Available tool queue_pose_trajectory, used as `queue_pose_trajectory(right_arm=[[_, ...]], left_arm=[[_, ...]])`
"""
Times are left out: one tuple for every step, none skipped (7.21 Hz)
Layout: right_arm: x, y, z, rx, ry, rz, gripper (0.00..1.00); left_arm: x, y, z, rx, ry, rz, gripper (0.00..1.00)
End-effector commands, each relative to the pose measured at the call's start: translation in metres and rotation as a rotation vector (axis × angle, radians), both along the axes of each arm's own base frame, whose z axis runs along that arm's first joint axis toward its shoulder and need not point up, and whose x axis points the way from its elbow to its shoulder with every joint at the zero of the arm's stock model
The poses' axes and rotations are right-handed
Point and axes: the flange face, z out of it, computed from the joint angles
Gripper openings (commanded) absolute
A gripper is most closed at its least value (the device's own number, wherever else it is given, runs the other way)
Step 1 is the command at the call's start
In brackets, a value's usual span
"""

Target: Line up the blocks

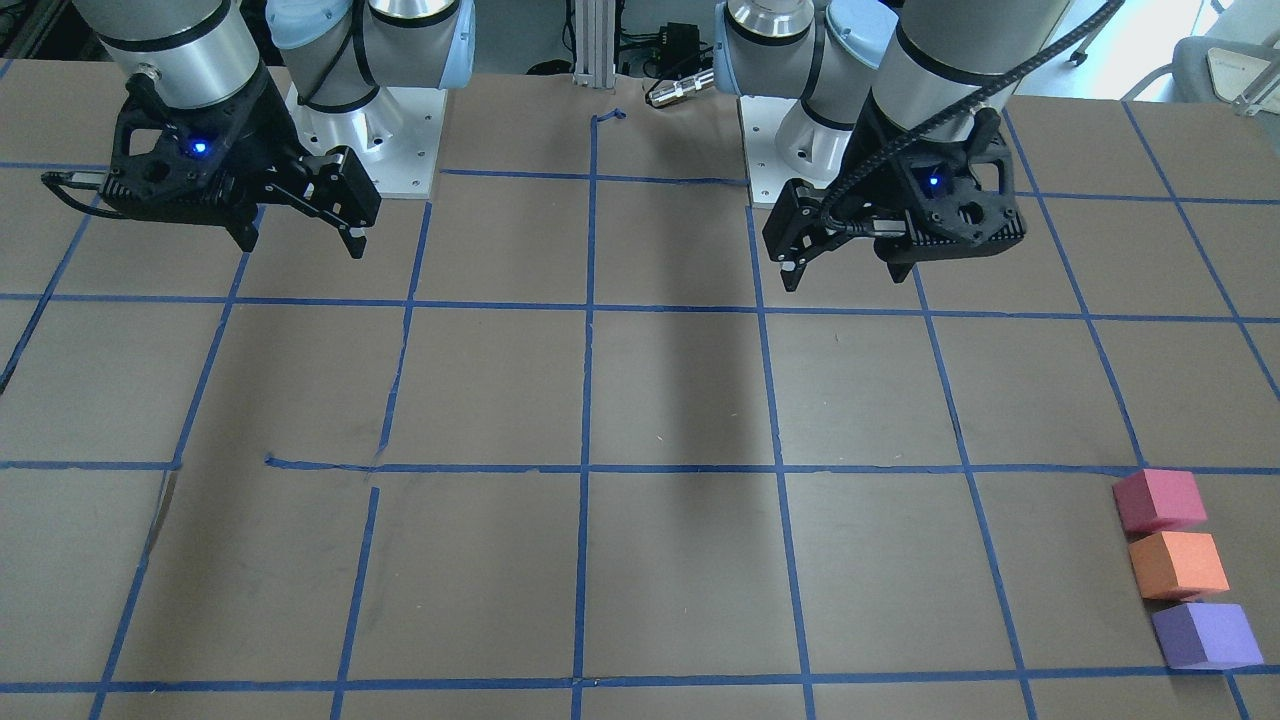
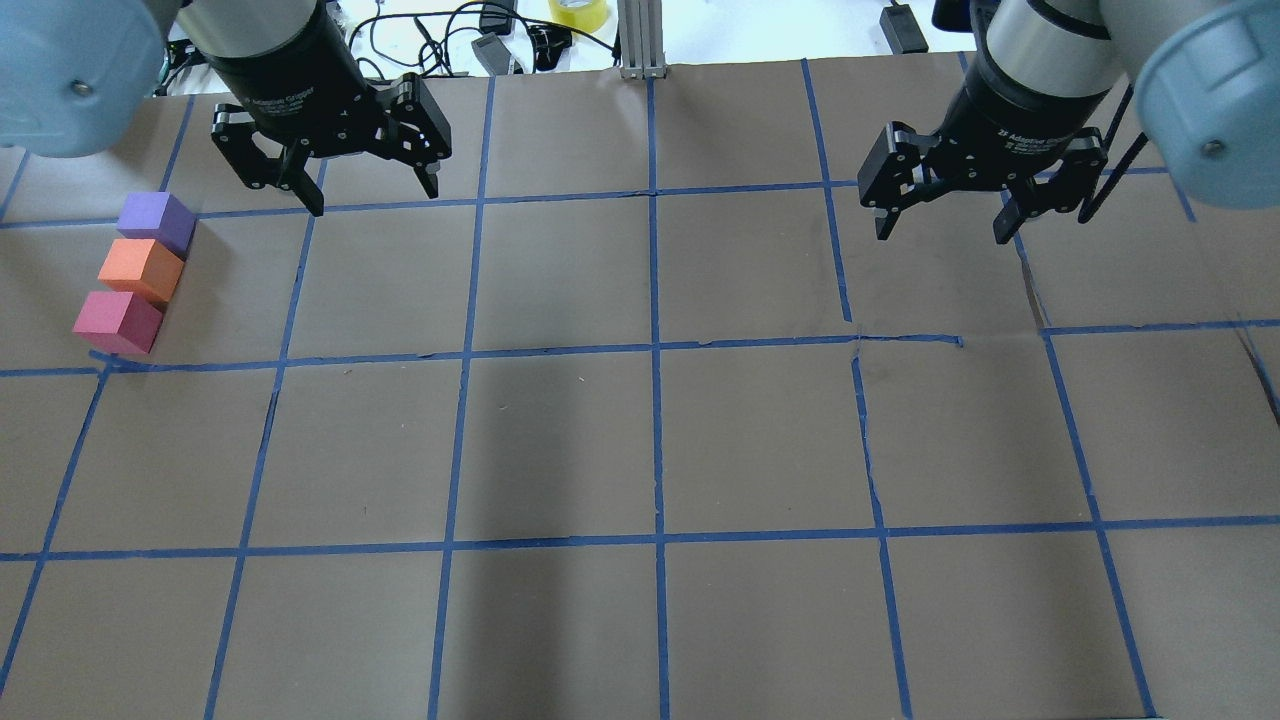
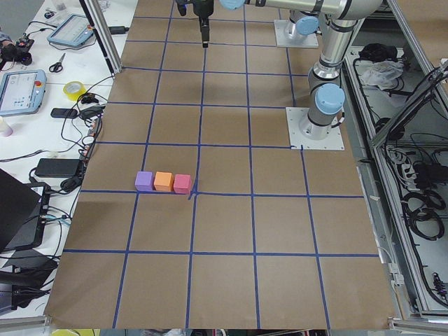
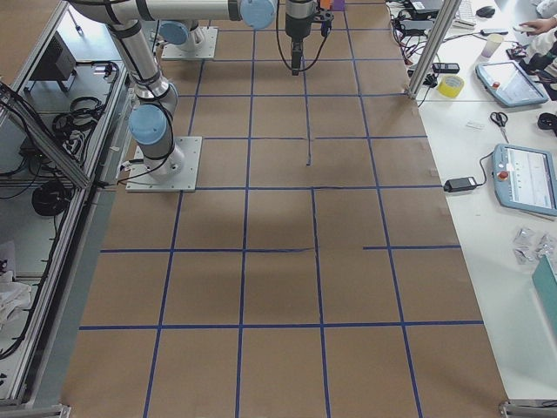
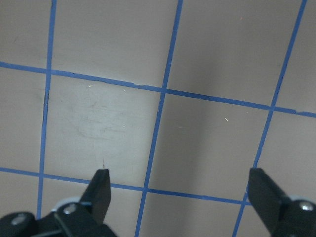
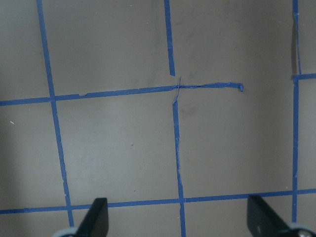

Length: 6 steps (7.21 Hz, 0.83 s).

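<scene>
Three blocks lie touching in a short line near the table's left end: purple [image 2: 155, 222], orange [image 2: 140, 270] and pinkish-red [image 2: 117, 322]. They also show in the front view as pinkish-red [image 1: 1160, 500], orange [image 1: 1178, 565] and purple [image 1: 1205, 635], and in the exterior left view as purple [image 3: 144, 181], orange [image 3: 164, 181] and pinkish-red [image 3: 182, 183]. My left gripper [image 2: 372, 195] hangs open and empty above the table, to the right of the blocks and clear of them. My right gripper [image 2: 940, 235] hangs open and empty far to the right. Both wrist views show only taped table between open fingers.
The brown table [image 2: 650, 450] carries a blue tape grid. Two arm base plates [image 1: 370, 150] [image 1: 770, 150] sit at the robot's side. Cables and a yellow tape roll [image 2: 578, 12] lie beyond the far edge. Tablets lie on the side desk [image 3: 21, 91].
</scene>
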Motion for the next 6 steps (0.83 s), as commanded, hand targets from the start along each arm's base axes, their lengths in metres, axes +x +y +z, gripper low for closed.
queue_pose_trajectory(right_arm=[[0.0, 0.0, 0.0, -0.001, 0.001, 0.001, 1.0], [0.0, 0.0, 0.0, 0.0, 0.001, 0.001, 1.0], [0.0, 0.0, 0.0, 0.002, 0.001, 0.001, 1.0], [0.0, 0.0, -0.001, 0.005, 0.003, 0.003, 1.0], [0.0, -0.001, -0.003, 0.009, 0.003, 0.003, 1.0], [-0.001, -0.001, -0.003, 0.009, 0.004, 0.001, 1.0]], left_arm=[[0.003, 0.0, 0.025, -0.087, -0.003, -0.193, 1.0], [0.005, -0.008, 0.029, -0.154, -0.013, -0.177, 1.0], [0.025, -0.01, 0.034, -0.173, -0.015, -0.12, 1.0], [0.05, -0.01, 0.038, -0.176, -0.015, -0.084, 1.0], [0.053, -0.008, 0.032, -0.154, -0.018, -0.08, 1.0], [0.05, -0.003, 0.024, -0.138, -0.01, -0.081, 1.0]])
